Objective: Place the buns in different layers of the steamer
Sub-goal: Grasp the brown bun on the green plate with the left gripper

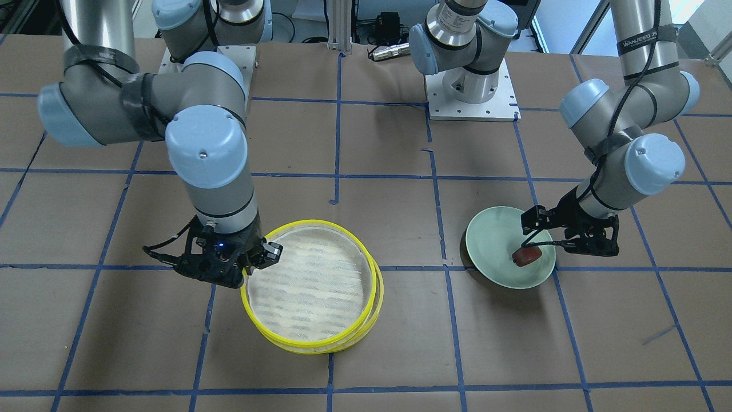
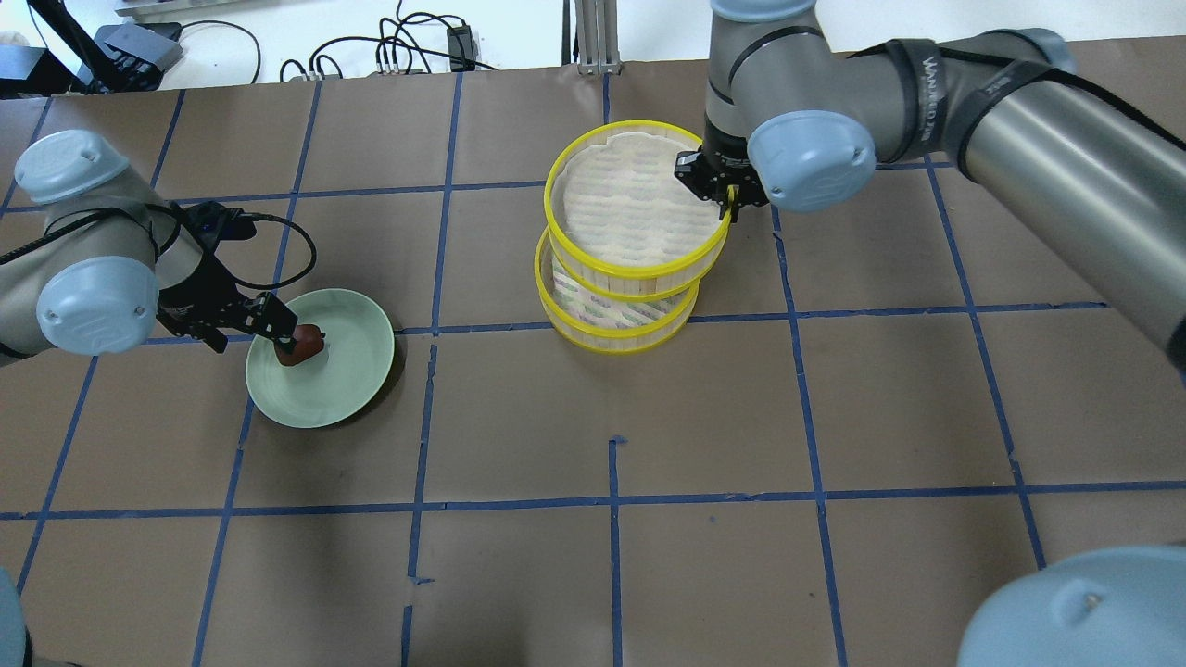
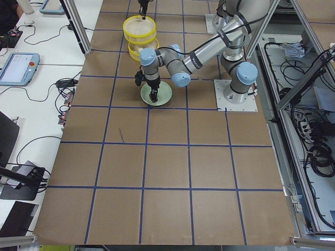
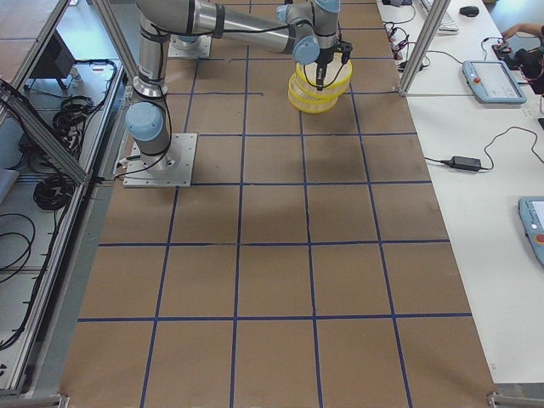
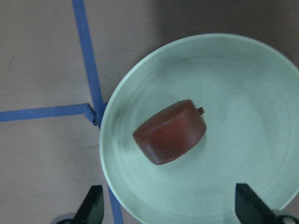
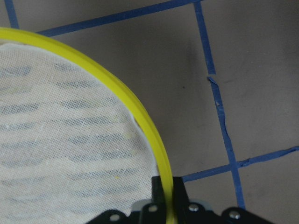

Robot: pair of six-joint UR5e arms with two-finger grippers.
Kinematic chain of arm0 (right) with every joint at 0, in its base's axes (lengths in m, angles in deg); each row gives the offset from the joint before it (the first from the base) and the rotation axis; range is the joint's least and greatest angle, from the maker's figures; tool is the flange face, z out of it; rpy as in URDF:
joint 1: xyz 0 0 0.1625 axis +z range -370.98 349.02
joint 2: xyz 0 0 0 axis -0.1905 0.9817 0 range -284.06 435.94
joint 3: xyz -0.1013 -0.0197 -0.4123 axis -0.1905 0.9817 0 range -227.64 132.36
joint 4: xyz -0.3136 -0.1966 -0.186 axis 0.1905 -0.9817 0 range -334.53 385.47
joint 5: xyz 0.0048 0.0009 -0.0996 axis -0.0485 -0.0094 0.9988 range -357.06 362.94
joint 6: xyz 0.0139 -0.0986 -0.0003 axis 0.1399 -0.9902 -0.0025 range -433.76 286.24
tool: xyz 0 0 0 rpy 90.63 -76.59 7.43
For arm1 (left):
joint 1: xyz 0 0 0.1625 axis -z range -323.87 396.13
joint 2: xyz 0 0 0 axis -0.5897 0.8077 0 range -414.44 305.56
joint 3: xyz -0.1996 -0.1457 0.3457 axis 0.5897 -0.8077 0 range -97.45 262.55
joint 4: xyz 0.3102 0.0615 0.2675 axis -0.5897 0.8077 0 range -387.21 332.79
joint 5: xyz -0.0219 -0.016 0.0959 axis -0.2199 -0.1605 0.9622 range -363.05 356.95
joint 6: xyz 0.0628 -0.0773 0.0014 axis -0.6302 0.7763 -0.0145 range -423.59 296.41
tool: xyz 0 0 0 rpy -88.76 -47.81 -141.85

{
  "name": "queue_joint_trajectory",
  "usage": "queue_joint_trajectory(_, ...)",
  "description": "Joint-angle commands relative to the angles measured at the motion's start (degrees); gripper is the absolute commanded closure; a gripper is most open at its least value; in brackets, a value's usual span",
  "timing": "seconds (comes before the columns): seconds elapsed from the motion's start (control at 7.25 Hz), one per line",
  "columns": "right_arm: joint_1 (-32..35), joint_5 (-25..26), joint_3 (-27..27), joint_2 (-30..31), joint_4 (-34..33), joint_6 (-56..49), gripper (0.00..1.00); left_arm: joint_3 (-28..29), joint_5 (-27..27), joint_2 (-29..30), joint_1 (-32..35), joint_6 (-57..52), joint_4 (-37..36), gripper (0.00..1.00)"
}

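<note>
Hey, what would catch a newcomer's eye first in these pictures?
The bright yellow rims stand out: the right gripper is shut on the rim of the upper tray, which sits offset over the lower tray at mid-table. On the robot's left side, the left gripper hangs open over a reddish-brown bun lying alone on a pale green plate.

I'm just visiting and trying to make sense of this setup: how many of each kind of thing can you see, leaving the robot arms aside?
Yellow-rimmed trays: 2 (upper tray over lower tray)
Green plate: 1
Brown bun: 1
Total: 4
</note>
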State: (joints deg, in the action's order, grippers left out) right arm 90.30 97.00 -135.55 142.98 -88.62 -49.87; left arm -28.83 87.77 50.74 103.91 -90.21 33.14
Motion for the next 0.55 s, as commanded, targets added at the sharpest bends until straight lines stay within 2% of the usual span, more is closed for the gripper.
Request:
queue_joint_trajectory(0.0, 1.55, 0.08, -1.20, -1.03, -0.61, 0.02, 0.92, 0.02, -1.34, 1.08, 0.59, 2.69, -2.68, 0.00)
queue_joint_trajectory(0.41, 1.55, 0.69, -1.65, -1.11, -0.43, -0.43, 0.92, -0.06, -3.02, 3.97, 3.06, 4.48, -5.75, 0.01)
